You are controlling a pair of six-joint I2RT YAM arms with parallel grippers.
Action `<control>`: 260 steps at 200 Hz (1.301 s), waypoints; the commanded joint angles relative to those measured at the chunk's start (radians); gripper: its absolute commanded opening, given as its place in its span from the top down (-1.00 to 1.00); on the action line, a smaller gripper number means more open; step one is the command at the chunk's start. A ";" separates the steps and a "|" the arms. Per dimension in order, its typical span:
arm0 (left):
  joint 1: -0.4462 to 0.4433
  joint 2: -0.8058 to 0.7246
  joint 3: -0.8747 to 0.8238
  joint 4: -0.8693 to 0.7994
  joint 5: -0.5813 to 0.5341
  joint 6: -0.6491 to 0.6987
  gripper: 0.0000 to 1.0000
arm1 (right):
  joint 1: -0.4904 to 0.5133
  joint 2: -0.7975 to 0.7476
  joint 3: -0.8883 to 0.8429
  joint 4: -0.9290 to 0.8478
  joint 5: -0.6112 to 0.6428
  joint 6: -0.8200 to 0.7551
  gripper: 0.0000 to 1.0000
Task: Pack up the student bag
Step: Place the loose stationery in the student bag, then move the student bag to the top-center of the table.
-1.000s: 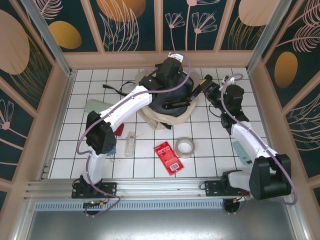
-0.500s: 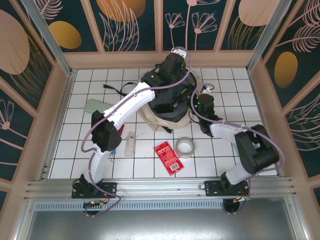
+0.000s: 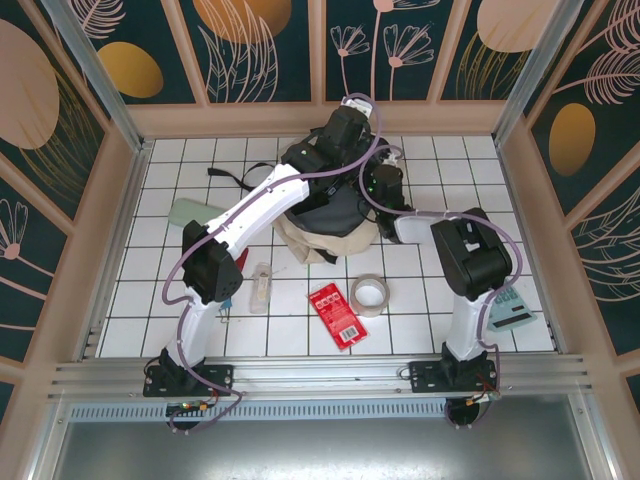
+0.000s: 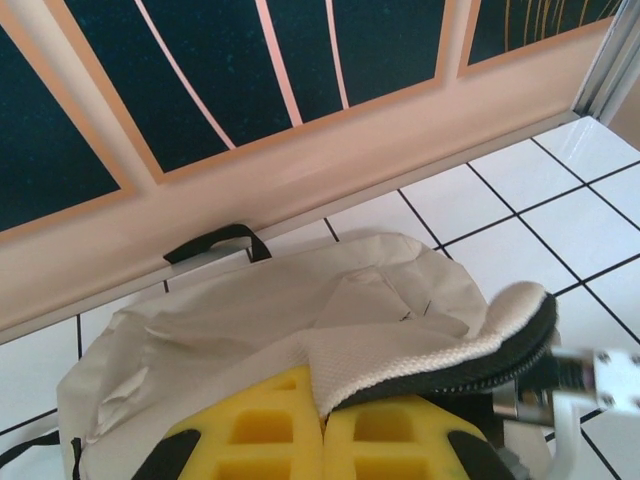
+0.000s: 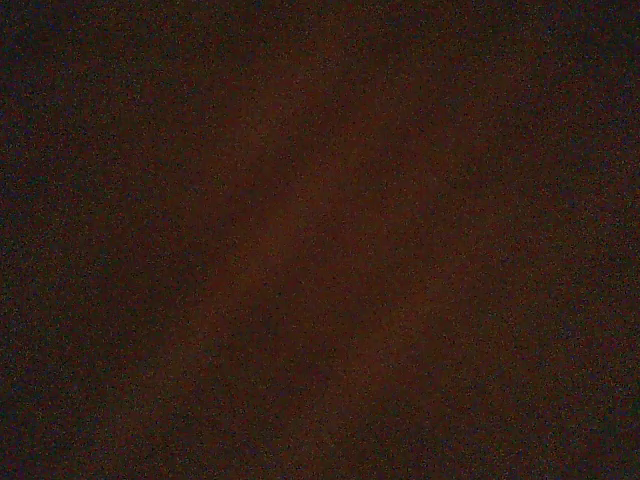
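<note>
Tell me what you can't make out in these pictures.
Right wrist view: too dark to tell anything.
Top view: jaws of the right tool and inside of the student bag, hidden by the arms.
Left wrist view: left tool, clamped on the bag's flap, cut off by the bottom edge.
Top view: print on the red packet, too small.

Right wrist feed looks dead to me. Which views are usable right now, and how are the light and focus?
Right wrist: almost black, just reddish grain, nothing readable. Left wrist: bright and even, student bag flap sharp, left gripper's yellow pads close to the lens and slightly soft, right edge blurred. Top external: evenly lit, sharp, only soft shadows.
</note>
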 commanded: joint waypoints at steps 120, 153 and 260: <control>-0.005 -0.025 -0.007 0.066 -0.010 -0.027 1.00 | -0.075 0.053 -0.065 -0.129 -0.268 0.103 -0.10; -0.005 -0.026 -0.009 0.067 -0.010 -0.030 1.00 | -0.077 0.013 -0.059 -0.218 -0.244 0.056 -0.60; -0.004 -0.031 -0.015 0.078 -0.036 -0.036 1.00 | -0.077 -0.190 -0.010 -0.616 -0.117 -0.150 -0.98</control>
